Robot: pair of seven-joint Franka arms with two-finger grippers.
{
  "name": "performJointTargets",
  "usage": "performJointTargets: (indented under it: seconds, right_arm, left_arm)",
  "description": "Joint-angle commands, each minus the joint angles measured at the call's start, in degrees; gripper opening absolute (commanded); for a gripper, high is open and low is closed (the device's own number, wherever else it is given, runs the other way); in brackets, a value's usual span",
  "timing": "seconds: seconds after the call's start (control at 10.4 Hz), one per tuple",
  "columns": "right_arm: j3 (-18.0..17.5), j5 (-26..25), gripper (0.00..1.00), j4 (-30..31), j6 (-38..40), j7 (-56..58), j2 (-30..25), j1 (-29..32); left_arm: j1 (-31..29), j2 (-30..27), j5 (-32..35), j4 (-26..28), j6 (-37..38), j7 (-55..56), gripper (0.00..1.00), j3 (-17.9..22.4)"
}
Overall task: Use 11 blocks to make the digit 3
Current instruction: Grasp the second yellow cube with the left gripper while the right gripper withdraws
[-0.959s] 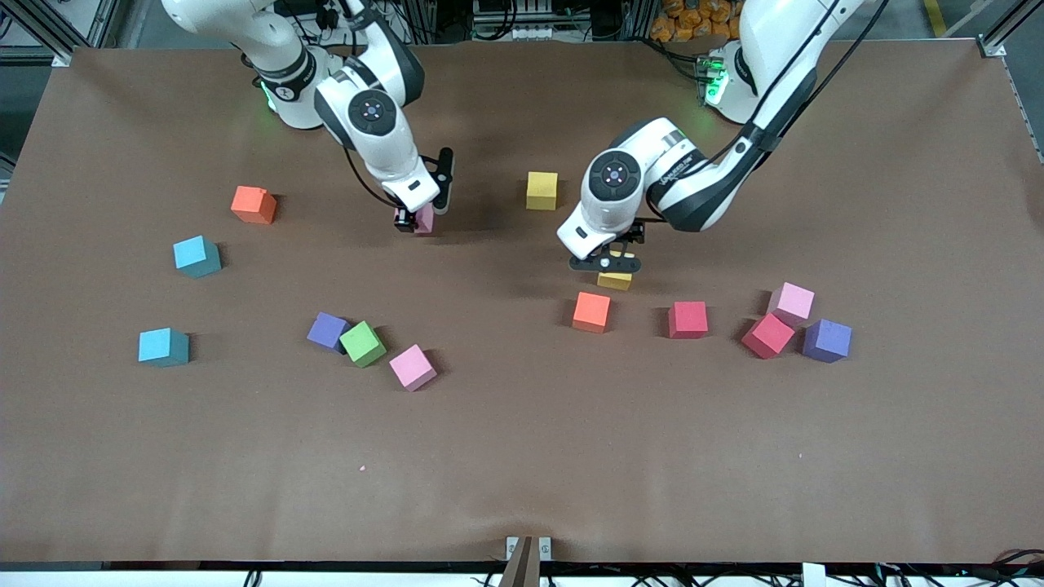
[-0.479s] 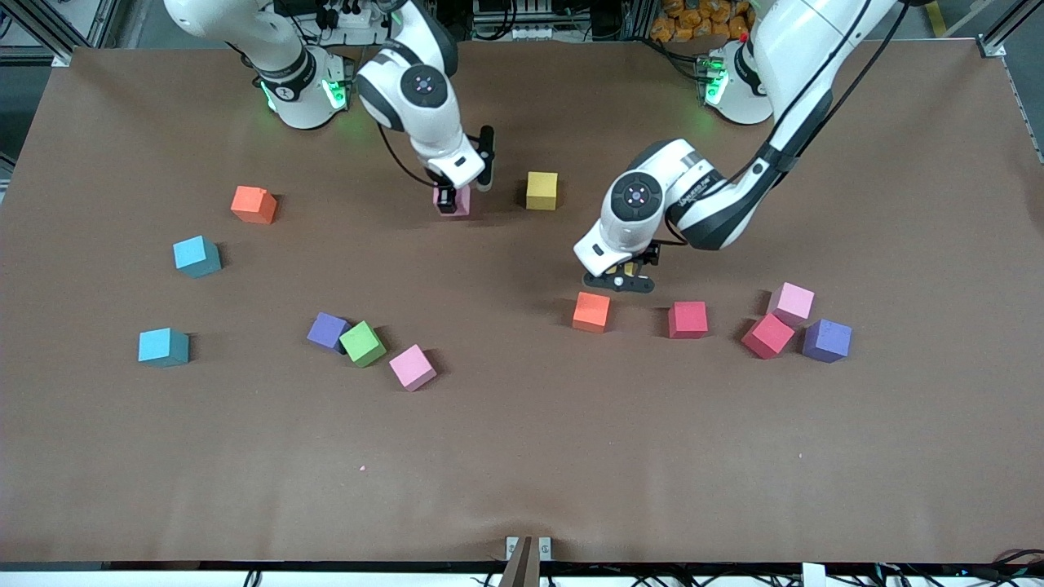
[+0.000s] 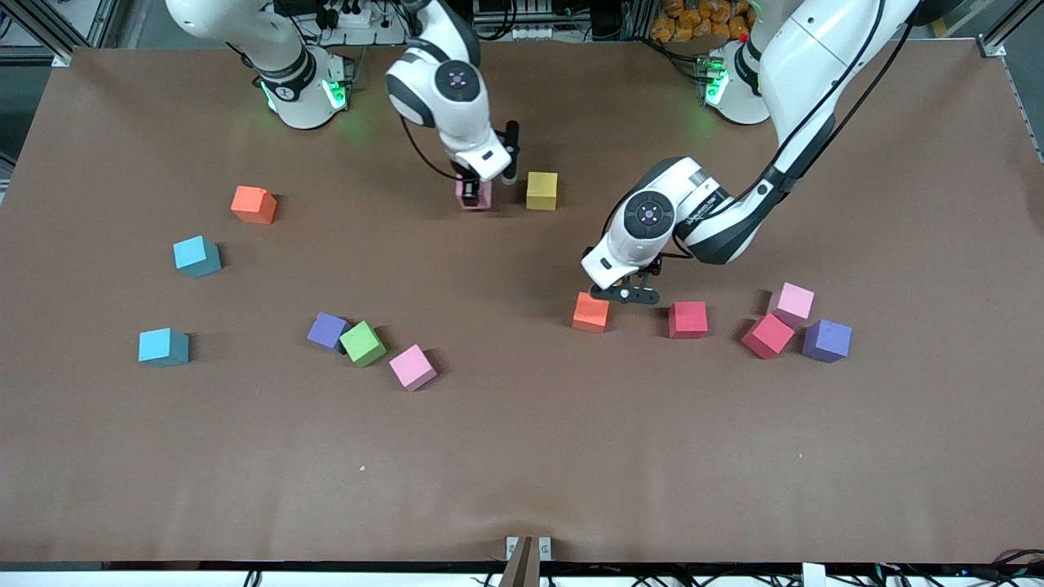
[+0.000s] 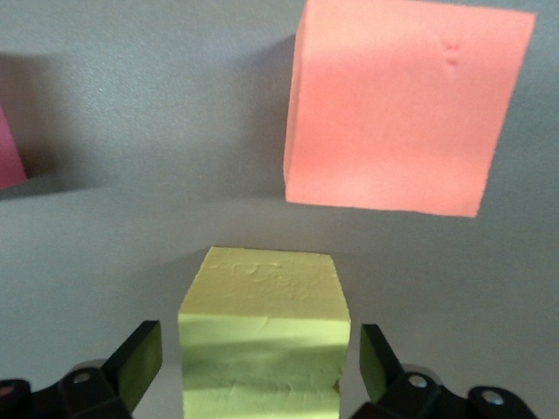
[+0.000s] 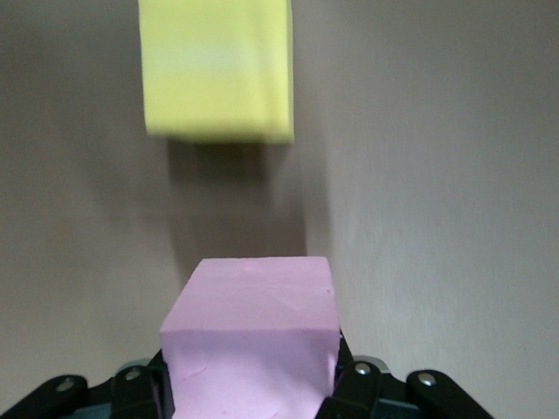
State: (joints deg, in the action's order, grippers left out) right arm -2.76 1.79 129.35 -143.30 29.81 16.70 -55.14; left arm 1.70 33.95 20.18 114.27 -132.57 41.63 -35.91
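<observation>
Two Franka arms work over a brown bench (image 3: pixel 522 456) scattered with foam blocks, none yet set into any digit. The right end effector (image 3: pixel 477 189) clamps a pink block (image 5: pixel 251 336) just beside a yellow block (image 3: pixel 541 190) near the arms' bases; the right wrist view shows the pink cube filling the gap between the black fingers (image 5: pixel 131 384), with the yellow cube ahead of it on the bench. The left end effector (image 3: pixel 624 291) hangs low beside an orange block (image 3: pixel 591 312), its fingers (image 4: pixel 138 360) spread wide, with a second yellow block (image 4: pixel 264 336) standing between them and small gaps visible on either side of the cube; whether that cube rests on the bench cannot be told. Toward the left arm's end lie a red block (image 3: pixel 688 319), another red block (image 3: pixel 767 336), a pink block (image 3: pixel 793 302) and a purple block (image 3: pixel 827 340), the last three bunched close together. Toward the right arm's end sit an orange block (image 3: pixel 254 204), two cyan blocks (image 3: pixel 196 256) (image 3: pixel 163 346), and a tight cluster of purple (image 3: pixel 328 331), green (image 3: pixel 362 343) and pink (image 3: pixel 413 367)
</observation>
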Motion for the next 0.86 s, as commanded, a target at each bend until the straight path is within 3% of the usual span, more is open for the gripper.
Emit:
performJointTargets:
  seconds: [0.0, 0.19, 0.29, 0.38, 0.77]
  right_arm:
    - [0.1, 0.8, 0.28, -5.1, 0.7, -1.5, 4.7, -1.2]
    - [0.1, 0.8, 0.28, -6.0, 0.7, -1.6, 6.1, -1.9]
    - [0.1, 0.8, 0.28, -6.5, 0.7, -1.7, 6.2, -2.4]
    - [0.1, 0.8, 0.28, -6.7, 0.7, -2.0, 6.2, -2.7]
    - [0.1, 0.8, 0.28, -8.4, 0.8, -2.8, 7.7, -3.3]
  left_arm:
    - [-0.4, 0.8, 1.4, -0.3, -0.5, 1.0, 0.75, -0.3]
    - [-1.2, 0.4, 1.4, -0.3, -0.5, 1.1, 0.27, -0.3]
    - [-1.6, 0.2, 0.9, -0.2, -0.2, 1.1, 0.17, -0.3]
    - [-2.0, -0.8, 0.7, 0.1, 0.5, 3.0, 0.17, -0.3]
    - [-3.4, -3.8, -2.2, 2.5, 2.5, 30.0, 0.18, -3.4]
